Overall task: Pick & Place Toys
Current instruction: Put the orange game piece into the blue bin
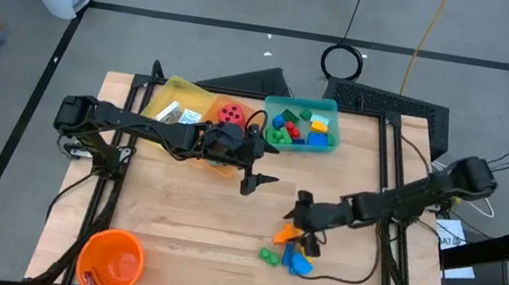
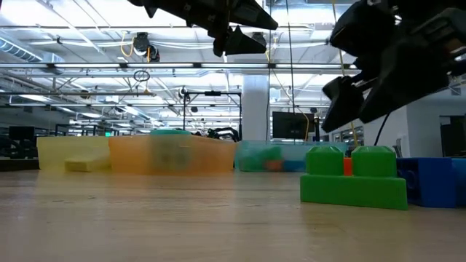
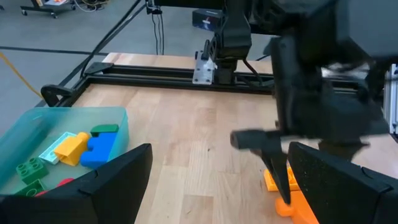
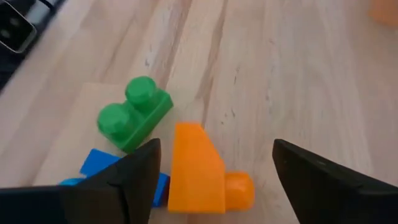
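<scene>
Bright, even light comes from ceiling lamps [image 2: 138, 45], which glare in the low view. Shadows on the wooden table [image 1: 193, 214] are soft. The trays [image 2: 171, 154] there look blurred, perhaps out of focus; the green brick [image 2: 354, 178] is sharp.

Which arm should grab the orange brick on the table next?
Right. The right gripper is open directly over the orange brick; the left gripper hangs farther off, near the trays.

Two dark, matte-black jointed arms with black cables, each ending in broad, tapered black jaws
</scene>
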Action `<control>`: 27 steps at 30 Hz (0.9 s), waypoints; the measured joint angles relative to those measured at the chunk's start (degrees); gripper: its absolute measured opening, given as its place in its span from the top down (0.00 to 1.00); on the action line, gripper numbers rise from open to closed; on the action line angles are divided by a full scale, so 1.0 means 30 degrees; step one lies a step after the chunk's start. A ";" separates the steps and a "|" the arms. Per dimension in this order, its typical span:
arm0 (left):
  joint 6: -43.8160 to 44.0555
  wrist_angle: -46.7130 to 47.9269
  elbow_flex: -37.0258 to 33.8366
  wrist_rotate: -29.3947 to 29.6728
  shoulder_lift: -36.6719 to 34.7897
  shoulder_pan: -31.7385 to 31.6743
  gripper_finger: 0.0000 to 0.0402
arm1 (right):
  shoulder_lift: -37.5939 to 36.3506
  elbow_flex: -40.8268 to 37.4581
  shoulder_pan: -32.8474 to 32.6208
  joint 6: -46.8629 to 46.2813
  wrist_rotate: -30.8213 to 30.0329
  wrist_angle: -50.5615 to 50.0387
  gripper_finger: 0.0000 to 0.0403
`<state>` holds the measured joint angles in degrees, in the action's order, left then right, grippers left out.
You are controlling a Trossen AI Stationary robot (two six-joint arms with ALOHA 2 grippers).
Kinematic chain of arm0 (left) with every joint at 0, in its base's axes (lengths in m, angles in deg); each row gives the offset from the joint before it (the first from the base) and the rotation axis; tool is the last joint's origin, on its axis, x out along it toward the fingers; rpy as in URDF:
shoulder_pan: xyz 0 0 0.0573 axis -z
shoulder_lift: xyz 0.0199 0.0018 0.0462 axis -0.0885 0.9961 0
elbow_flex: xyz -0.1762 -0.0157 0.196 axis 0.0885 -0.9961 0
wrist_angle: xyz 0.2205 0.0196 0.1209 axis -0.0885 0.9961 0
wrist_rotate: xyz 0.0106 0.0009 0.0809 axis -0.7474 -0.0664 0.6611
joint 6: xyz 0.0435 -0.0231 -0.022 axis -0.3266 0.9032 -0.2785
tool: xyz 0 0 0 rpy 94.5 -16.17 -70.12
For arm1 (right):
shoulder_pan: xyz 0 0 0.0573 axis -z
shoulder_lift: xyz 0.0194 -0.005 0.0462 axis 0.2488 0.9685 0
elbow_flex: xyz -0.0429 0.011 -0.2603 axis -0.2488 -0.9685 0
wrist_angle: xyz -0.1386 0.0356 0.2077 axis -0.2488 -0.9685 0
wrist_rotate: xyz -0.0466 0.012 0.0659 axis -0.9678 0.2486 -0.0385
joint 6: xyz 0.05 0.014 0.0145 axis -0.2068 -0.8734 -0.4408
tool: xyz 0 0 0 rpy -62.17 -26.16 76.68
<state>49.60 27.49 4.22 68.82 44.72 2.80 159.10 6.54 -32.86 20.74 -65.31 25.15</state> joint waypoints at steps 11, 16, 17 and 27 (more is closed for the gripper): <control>-0.0015 -0.0337 0.0000 0.0000 0.0000 0.0000 0.06 | 0.3878 0.4666 0.0109 0.2271 0.1132 -0.5847 0.27; -0.0015 -0.0357 0.0000 0.0000 0.0000 0.0002 0.06 | 0.5081 0.5148 0.0613 0.2569 0.2920 -0.6000 0.30; -0.0011 -0.0364 0.0000 0.0000 0.0000 0.0002 0.06 | 0.5328 0.5211 0.0740 0.2558 0.3084 -0.5957 0.31; 0.0022 -0.0335 0.0000 0.0000 0.0000 0.0000 0.06 | 0.4902 0.5188 0.2697 0.3963 0.0479 -0.8739 0.38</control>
<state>49.66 26.49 4.22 68.82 44.72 2.80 173.81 22.10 -24.77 32.63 -63.88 -1.07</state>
